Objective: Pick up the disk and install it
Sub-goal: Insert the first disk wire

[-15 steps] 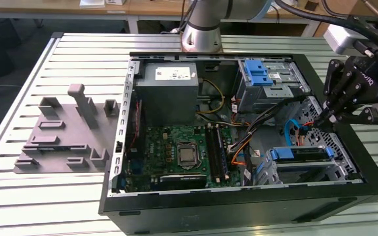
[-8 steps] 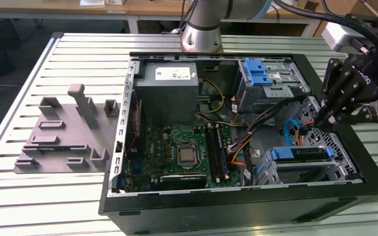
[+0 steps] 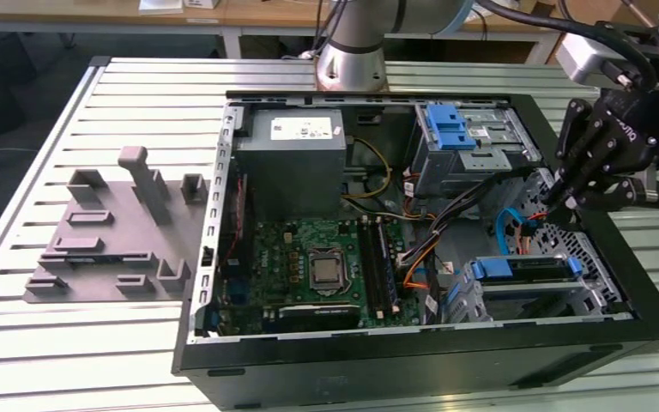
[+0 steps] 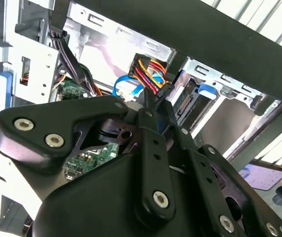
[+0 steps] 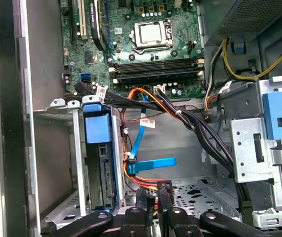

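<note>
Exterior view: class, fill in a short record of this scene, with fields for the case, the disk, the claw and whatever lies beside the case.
case: open black computer tower, lying on a slatted metal table
disk: silver-grey hard drive in a blue plastic carrier, sitting in a silver metal bay at the exterior view's right
claw: black claw, inside the case near the cables, apart from the disk
beside case: grey plastic fixture plate, at the exterior view's left

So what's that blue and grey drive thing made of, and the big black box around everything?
The disk sits edge-on in its bay: its blue carrier looks like smooth moulded plastic, and the grey body is probably metal, though little shows. The computer case looks like painted sheet metal, matte black, with thin folded edges.
</note>
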Controlling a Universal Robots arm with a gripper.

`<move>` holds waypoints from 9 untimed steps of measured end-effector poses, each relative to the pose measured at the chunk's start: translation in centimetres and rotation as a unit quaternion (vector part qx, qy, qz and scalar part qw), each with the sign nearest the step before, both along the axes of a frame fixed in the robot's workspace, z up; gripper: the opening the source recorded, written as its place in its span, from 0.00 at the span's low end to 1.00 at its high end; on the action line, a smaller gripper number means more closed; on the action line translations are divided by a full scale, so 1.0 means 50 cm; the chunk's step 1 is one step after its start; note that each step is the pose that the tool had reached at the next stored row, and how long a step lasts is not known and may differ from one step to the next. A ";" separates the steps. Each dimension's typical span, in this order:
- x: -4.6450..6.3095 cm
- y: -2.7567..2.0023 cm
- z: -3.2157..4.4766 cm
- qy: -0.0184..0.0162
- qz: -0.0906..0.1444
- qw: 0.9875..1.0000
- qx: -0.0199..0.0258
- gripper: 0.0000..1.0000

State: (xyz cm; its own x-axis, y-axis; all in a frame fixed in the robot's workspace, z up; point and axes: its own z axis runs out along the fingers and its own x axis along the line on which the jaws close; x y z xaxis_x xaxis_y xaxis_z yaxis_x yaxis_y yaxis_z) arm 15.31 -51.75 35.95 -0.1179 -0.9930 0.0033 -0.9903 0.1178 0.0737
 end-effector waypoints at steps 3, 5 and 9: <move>0.001 0.0011 -0.003 0.000 -0.001 1.000 -0.004 0.24; 0.001 0.0012 -0.007 0.000 -0.001 1.000 -0.007 0.24; 0.001 0.0012 -0.014 0.000 -0.001 1.000 -0.013 0.22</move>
State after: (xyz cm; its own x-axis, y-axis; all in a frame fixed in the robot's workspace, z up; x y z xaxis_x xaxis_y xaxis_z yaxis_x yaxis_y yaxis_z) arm 15.37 -51.69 35.27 -0.1196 -0.9924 0.0289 -0.9901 0.1214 0.0704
